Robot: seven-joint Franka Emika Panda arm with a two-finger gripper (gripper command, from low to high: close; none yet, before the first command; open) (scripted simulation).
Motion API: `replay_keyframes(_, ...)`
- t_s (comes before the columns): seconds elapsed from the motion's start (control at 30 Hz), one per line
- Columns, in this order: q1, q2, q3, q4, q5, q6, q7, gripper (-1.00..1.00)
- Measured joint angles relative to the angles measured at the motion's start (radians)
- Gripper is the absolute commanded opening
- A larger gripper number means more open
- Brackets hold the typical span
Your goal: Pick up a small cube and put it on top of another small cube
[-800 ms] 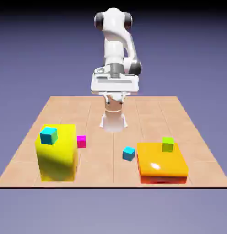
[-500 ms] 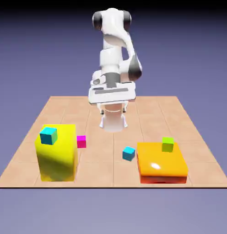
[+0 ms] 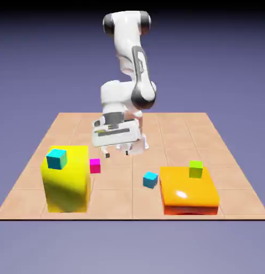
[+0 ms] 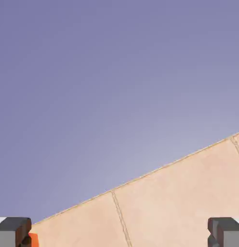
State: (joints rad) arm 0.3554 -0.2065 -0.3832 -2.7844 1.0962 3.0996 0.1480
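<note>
1 tiny bright magenta cube (image 3: pixel 95 166)

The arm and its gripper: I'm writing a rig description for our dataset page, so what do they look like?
The arm is glossy white, built of rounded tubular links with dark grey to black caps and bands at the joints. It ends in a wide, flat white hand block with a grey stripe. The gripper has two small dark fingers; in the hand view the fingertips are blocky grey. No cables or markings show.

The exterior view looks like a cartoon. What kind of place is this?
Probably a computer-made practice room for a robot. A white arm with an open gripper hangs over a tan tiled table holding bright blocks like the yellow block, before a plain violet backdrop.
</note>
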Motion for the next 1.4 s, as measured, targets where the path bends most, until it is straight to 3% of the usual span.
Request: replay_keyframes(1.4,0.639,0.598,-0.821,0.022,1.757,0.161,-0.923,0.00)
